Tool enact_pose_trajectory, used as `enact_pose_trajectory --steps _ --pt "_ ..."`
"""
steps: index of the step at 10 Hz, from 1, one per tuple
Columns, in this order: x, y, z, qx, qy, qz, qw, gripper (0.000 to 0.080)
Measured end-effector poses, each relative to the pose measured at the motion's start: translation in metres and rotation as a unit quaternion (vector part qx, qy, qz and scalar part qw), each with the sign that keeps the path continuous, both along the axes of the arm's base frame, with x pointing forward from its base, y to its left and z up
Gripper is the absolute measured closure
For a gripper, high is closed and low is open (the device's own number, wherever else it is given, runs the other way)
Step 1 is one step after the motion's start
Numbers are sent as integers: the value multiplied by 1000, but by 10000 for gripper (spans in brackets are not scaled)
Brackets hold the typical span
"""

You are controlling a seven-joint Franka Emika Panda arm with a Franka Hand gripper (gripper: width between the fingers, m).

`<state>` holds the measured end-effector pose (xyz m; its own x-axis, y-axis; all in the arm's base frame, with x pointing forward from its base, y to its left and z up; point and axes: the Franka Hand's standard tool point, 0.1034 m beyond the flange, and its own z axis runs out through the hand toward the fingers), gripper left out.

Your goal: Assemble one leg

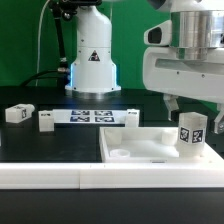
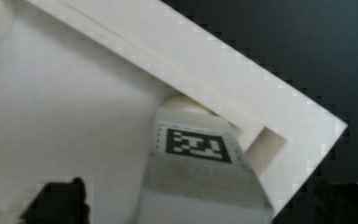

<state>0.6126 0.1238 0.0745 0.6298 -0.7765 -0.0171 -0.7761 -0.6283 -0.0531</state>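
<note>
A leg stands upright on the large white panel, at its corner on the exterior view's right, with marker tags on its faces. In the wrist view the leg sits in that corner of the panel, tag facing the camera. My gripper hangs just above the leg, open, with its dark fingers wide apart on either side of it and not touching it. In the wrist view the gripper holds nothing.
Three more legs lie on the black table: one at the exterior view's far left, one beside it, one right of the marker board. The robot base stands behind. A white rail runs along the front.
</note>
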Motion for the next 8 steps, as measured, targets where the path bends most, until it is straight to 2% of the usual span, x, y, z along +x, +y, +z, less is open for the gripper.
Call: enact_pose_trajectory --steps 2,4,8 --pt "0 1 0 -2 -4 82 997 151" --pt "2 1 1 -6 -11 200 980 150" --pt "1 6 2 -20 -19 390 921 150"
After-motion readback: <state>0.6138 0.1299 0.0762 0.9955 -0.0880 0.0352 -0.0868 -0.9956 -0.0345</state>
